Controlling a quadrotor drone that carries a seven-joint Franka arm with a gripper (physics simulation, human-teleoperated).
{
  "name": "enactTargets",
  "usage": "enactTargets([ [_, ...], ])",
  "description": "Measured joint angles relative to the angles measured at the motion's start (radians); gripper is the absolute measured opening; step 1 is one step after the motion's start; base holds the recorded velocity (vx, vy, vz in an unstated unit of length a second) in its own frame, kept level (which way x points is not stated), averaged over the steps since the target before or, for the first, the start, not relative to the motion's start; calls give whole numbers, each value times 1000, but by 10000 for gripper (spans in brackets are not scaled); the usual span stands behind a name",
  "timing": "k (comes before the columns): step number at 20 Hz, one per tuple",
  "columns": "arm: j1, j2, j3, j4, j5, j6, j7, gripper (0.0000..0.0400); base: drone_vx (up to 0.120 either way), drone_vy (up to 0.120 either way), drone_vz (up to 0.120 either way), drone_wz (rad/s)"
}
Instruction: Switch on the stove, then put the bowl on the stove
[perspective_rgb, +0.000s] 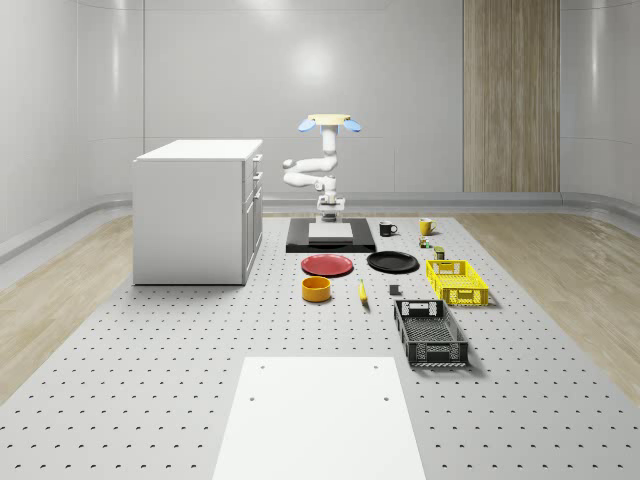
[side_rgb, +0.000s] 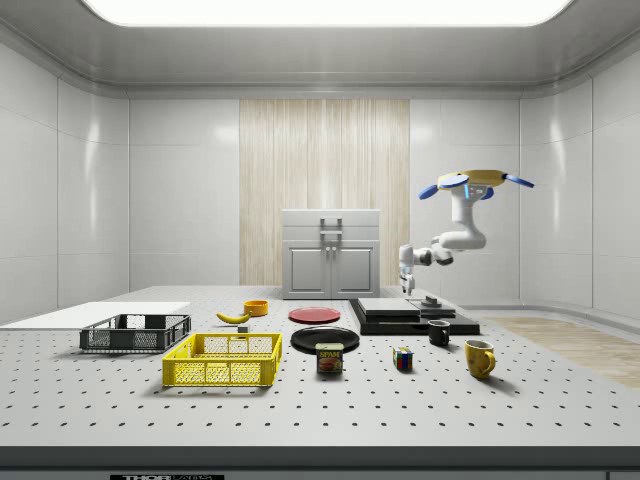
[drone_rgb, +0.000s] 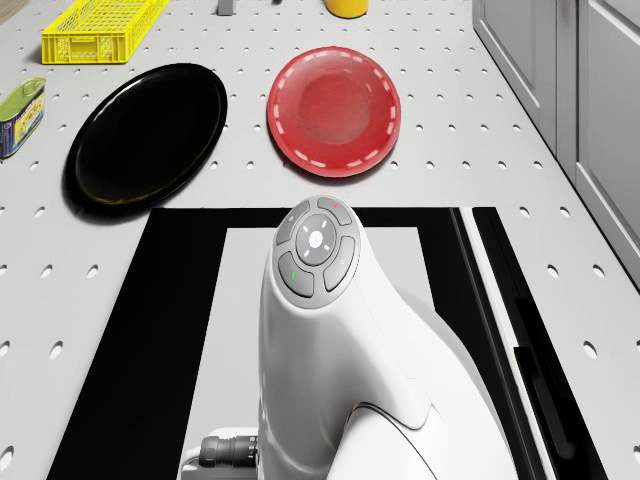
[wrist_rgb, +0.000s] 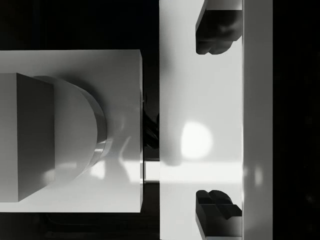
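White cabinet (perspective_rgb: 197, 210) stands at the left of the whole-scene view on a perforated grey table (perspective_rgb: 150, 370); to its right, near the centre, the drone (perspective_rgb: 328, 124) hovers above the far edge of the black stove (perspective_rgb: 330, 235), its white arm folded downward; the gripper (perspective_rgb: 331, 215) hangs just over the stove's pale top plate, and the wrist view shows its two dark fingertips (wrist_rgb: 216, 32) spread wide apart with nothing between them; in front of the stove lie a red plate (perspective_rgb: 328, 264) and, to its right, a black plate (perspective_rgb: 392, 262); the yellow bowl (perspective_rgb: 316, 289) sits on the table in front of the red plate, well apart from the stove; farther right are a yellow crate (perspective_rgb: 456, 281) and a black crate (perspective_rgb: 430, 333).
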Motion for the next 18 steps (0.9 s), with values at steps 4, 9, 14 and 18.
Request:
enactTargets([
  [4, -2, -5, 0, 0, 2, 4, 2, 400, 120, 0, 0, 0],
  [9, -4, -11, 1, 1, 5, 10, 3, 400, 120, 0, 0, 0],
  [14, -6, -16, 2, 1, 7, 15, 5, 400, 120, 0, 0, 0],
  [18, -8, -20, 2, 1, 9, 19, 6, 400, 120, 0, 0, 0],
])
